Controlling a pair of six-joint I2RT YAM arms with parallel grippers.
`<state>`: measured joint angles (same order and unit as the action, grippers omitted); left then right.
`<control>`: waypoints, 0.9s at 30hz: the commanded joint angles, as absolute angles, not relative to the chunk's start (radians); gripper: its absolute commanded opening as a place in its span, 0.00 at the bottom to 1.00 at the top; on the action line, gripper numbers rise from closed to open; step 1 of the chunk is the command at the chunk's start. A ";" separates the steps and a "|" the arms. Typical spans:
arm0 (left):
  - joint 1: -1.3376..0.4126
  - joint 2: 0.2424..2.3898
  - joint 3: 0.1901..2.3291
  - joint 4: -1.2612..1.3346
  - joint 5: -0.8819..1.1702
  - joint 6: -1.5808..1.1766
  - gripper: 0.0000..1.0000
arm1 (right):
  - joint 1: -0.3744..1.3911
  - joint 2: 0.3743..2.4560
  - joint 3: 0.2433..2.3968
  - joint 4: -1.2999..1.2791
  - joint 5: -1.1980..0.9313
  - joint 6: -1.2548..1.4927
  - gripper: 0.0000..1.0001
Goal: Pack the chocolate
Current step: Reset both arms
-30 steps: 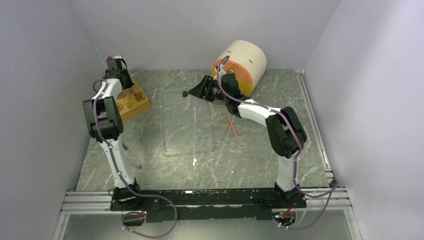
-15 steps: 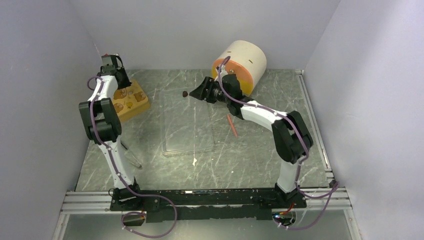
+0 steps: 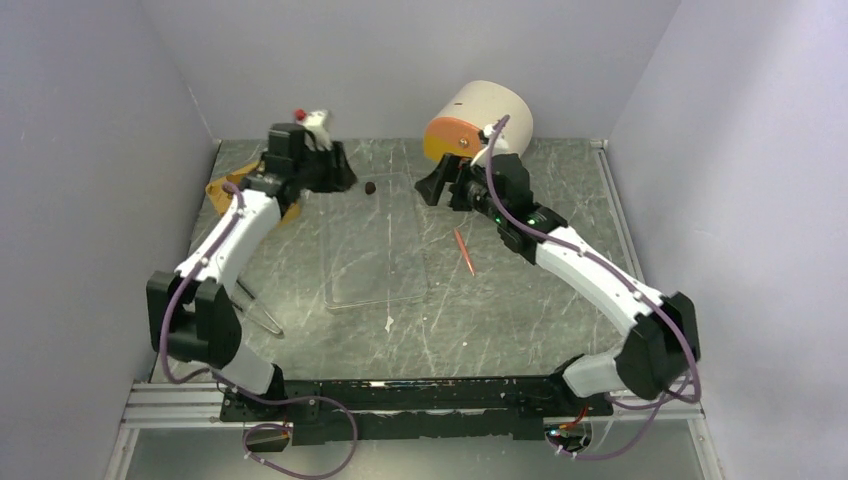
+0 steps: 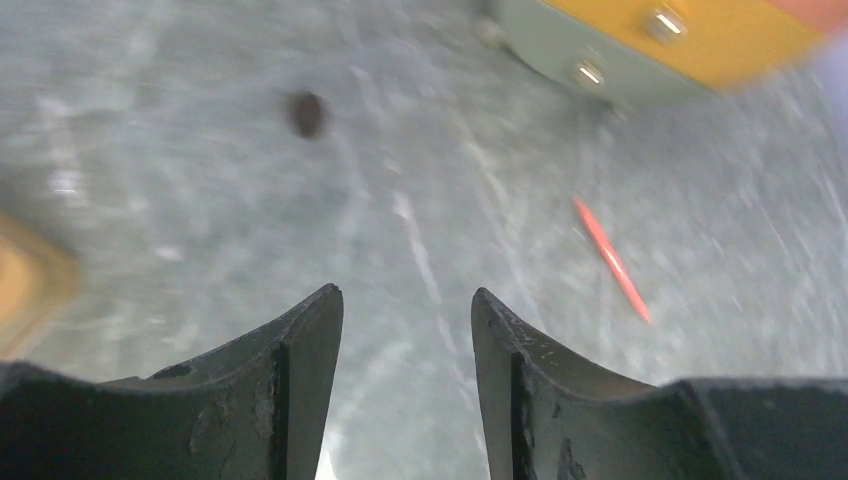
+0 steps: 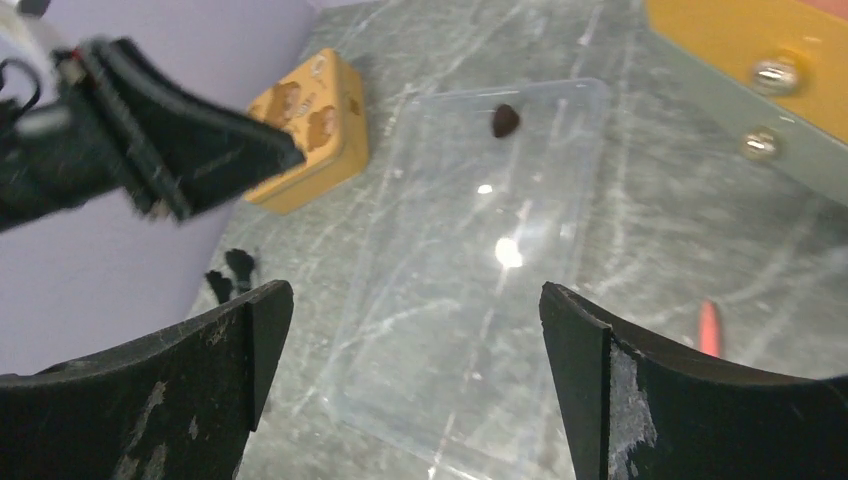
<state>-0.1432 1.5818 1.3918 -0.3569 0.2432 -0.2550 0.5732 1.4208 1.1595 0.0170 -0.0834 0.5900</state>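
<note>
One dark brown chocolate (image 3: 371, 187) lies by itself on the far end of a clear plastic tray (image 3: 378, 262). My left gripper (image 3: 345, 180) hovers just to its left, open and empty; its wrist view has the chocolate (image 4: 306, 113) ahead and to the left of the left gripper (image 4: 405, 295). My right gripper (image 3: 432, 190) stands to the right of the piece, jaws wide open and empty. From the right wrist, the chocolate (image 5: 504, 120) sits beyond the right gripper (image 5: 415, 290).
A golden-brown compartmented tray (image 3: 222, 190) with brown shapes in it (image 5: 310, 130) sits at the back left, partly behind the left arm. A cream cylinder with orange, yellow and grey-green drawers lies at the back. An orange-red stick (image 3: 464, 250) lies right of the clear tray.
The left arm has swung from the golden tray toward the middle and its jaws have opened. The right gripper has opened wider and drawn back to the right; the chocolate stays put.
</note>
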 commanded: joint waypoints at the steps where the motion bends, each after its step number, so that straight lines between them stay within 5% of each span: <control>1: -0.259 1.429 1.284 -0.296 0.281 -0.279 0.56 | 0.571 1.274 1.113 -0.174 0.117 0.524 1.00; 10: -0.328 1.209 1.108 -0.268 0.345 -0.250 0.62 | 0.571 1.079 1.138 -0.483 0.344 0.541 1.00; 11: -0.328 1.187 1.094 -0.271 0.351 -0.246 0.66 | 0.571 1.065 1.147 -0.507 0.352 0.539 1.00; 12: -0.329 1.163 1.079 -0.271 0.356 -0.243 0.88 | 0.571 1.051 1.153 -0.524 0.361 0.535 1.00; 13: -0.328 1.141 1.065 -0.271 0.363 -0.241 0.96 | 0.571 1.035 1.158 -0.538 0.367 0.530 1.00; 27: -0.329 0.896 1.002 -0.305 0.254 -0.238 0.97 | 0.572 0.874 1.119 -0.517 0.293 0.537 1.00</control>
